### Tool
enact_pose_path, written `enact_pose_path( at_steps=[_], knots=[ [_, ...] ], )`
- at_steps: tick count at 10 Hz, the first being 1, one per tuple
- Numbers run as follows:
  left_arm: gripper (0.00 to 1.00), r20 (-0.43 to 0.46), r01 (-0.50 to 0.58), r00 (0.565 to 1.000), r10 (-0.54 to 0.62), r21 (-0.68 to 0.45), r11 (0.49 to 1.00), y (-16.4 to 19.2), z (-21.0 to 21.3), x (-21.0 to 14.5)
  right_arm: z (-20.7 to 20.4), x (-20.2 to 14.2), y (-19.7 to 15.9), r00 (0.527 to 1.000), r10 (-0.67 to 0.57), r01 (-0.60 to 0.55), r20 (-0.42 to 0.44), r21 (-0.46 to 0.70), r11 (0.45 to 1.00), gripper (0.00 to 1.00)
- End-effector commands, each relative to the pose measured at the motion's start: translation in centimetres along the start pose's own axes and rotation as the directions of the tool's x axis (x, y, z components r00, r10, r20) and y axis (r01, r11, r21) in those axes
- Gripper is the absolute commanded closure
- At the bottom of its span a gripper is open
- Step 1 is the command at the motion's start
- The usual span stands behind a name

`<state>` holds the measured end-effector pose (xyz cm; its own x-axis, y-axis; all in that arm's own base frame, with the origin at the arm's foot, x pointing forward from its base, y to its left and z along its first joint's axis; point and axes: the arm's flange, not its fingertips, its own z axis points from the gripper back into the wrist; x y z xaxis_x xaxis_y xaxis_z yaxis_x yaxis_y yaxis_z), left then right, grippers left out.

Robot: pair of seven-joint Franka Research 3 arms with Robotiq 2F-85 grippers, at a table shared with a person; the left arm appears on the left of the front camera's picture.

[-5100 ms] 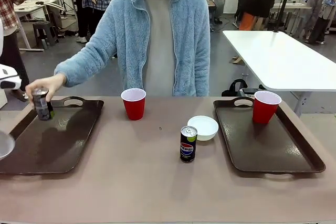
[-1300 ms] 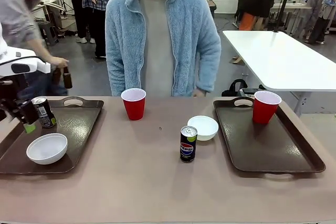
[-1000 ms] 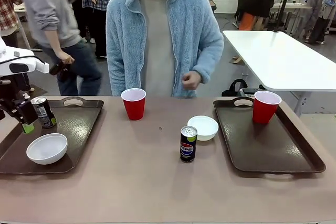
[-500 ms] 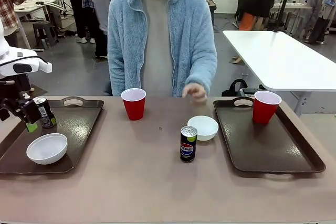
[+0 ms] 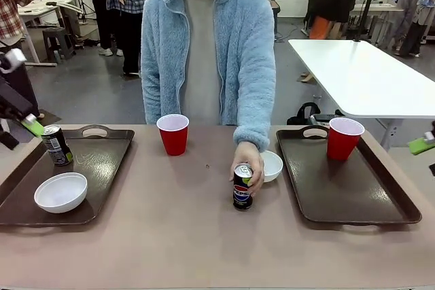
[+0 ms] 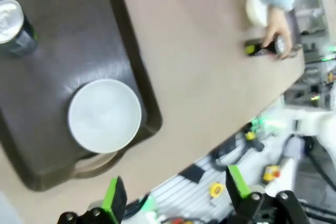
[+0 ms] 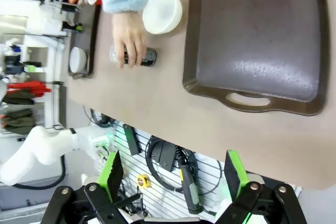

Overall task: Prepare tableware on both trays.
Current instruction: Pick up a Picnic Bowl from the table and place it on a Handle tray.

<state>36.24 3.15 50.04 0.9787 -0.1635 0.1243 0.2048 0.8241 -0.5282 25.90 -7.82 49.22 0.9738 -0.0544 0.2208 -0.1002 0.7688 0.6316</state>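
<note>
Hand now gripping Pepsi can, dark blue, upright

Black right end effector has green pads; person wears fluffy light-blue jacket.

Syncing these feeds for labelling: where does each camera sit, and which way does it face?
Front: between the arms, facing the person across the table; left gripper, right gripper at the edges.
Left wrist: over the left tray, looking down on bowl and black-grey can; open fingers below.
Right wrist: above the table's right side, looking down on the right tray; open fingers below.
Shared: hand on Pepsi can.
</note>
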Motion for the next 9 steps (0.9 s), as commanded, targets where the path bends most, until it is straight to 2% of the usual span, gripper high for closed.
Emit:
enact_pose_path(
  at_steps=[1,3,6,9],
  knots=[
    [0.00,0.084,-0.052,0.994,0.066,-0.163,0.985,3.1,2.5,-0.1,-1.4,0.9,3.7,0.998,-0.003,-0.001,-0.057,-0.081,0.997,0.00],
    [0.00,0.153,-0.093,0.980,0.128,-0.217,0.972,5.6,4.3,-1.1,-3.0,2.3,6.6,0.994,-0.025,0.006,-0.109,-0.171,0.985,0.00],
    [0.00,0.204,-0.116,0.959,0.196,-0.347,0.931,10.2,7.2,-2.6,-7.3,5.8,10.4,0.986,-0.070,0.024,-0.151,-0.282,0.959,0.00],
    [0.00,0.222,-0.146,0.942,0.253,-0.408,0.901,13.0,8.0,-3.9,-12.3,9.5,11.5,0.978,-0.132,0.064,-0.161,-0.371,0.926,0.00]
  ],
)
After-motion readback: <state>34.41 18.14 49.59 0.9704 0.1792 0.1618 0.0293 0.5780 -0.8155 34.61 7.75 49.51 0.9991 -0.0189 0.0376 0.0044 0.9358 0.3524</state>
